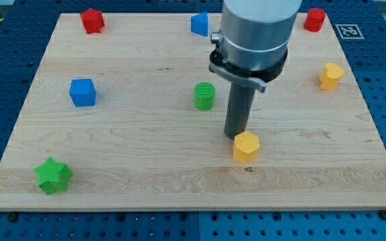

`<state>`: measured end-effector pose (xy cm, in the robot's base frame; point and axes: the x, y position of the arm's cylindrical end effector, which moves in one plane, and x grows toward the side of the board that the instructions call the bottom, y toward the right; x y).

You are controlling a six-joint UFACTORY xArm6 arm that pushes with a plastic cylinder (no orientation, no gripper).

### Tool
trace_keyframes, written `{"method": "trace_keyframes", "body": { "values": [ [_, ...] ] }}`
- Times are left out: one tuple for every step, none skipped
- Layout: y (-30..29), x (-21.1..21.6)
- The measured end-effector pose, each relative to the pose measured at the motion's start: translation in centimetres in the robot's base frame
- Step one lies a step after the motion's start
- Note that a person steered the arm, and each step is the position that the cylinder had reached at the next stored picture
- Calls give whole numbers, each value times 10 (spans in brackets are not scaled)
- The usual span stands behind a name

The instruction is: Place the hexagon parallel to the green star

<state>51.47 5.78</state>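
Here, starting at the wooden board's (179, 181) bottom-left corner, you see the green star-shaped block (53, 175) sitting close to that corner. Up the left side, a blue cube block (82, 92) stands near the left edge, and a red star-like block (92, 21) sits near the top-left corner. Along the top edge, a blue block (199, 23) stands in plain view just left of the arm. A green cylinder block (204, 96) stands near the board's middle. Just right of it, the dark rod comes down and my tip (237, 137) touches the upper-left side of the orange-yellow hexagon block (246, 146), which lies in the lower middle. There are no jaws; the rod ends plain. Near the right edge sits a yellow block (330, 76), and a red block (314, 19) sits near the top-right corner.
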Motion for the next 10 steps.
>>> {"method": "trace_keyframes", "body": {
  "values": [
    [-1,12],
    [3,22],
    [21,-9],
    [26,14],
    [26,24],
    [26,25],
    [26,29],
    [26,34],
    [26,44],
    [26,44]
  ]
}}
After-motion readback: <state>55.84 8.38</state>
